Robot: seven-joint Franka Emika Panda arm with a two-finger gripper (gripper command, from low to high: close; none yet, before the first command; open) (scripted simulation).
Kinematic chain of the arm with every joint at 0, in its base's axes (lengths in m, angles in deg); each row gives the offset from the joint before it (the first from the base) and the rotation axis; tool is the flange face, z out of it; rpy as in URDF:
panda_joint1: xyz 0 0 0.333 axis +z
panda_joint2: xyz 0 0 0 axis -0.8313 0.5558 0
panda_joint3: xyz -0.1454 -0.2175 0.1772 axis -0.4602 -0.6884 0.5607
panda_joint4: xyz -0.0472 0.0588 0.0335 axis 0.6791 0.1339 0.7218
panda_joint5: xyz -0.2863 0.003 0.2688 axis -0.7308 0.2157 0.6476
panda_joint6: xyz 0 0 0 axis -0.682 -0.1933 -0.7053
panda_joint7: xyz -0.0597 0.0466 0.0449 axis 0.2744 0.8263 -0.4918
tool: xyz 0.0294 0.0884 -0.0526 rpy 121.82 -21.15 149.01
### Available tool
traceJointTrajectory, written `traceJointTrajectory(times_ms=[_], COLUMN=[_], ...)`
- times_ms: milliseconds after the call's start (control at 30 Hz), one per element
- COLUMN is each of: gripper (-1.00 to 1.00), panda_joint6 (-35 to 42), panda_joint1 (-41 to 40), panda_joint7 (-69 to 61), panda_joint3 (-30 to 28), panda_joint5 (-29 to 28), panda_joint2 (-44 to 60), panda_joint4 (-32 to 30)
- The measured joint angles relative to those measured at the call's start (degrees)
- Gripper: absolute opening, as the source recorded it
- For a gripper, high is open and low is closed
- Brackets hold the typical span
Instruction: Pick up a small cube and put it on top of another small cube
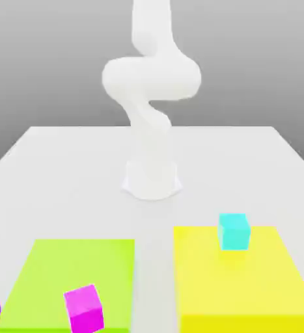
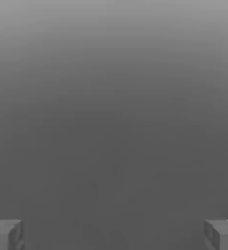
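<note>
With the gripper (image 2: 114,234) wide and empty, a descent on the tilted magenta cube (image 1: 84,309) could probably nudge it off its green pad (image 1: 69,273).

Two grey, blocky gripper fingertips (image 2: 6,234) sit at opposite corners of the frame, spread wide apart, nothing between them. The two-finger gripper (image 2: 114,235) faces a plain grey backdrop (image 2: 114,97), lighter toward one edge.
</note>
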Motion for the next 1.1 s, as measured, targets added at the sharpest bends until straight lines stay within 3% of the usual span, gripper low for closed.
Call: traceJointTrajectory(times_ms=[333,633,867,1100], gripper=[0.0,0.0,0.0,0.0], panda_joint6=[-0.8,-1.7,-3.4,-6.1], panda_joint1=[13.0,19.6,22.8,25.2], panda_joint7=[-26.2,-48.5,-62.7,-73.7], panda_joint3=[-6.4,-6.3,-4.3,-1.1], panda_joint5=[8.8,15.2,15.4,10.4], panda_joint2=[20.2,37.9,50.7,62.3], panda_joint4=[5.9,11.1,14.9,18.3])
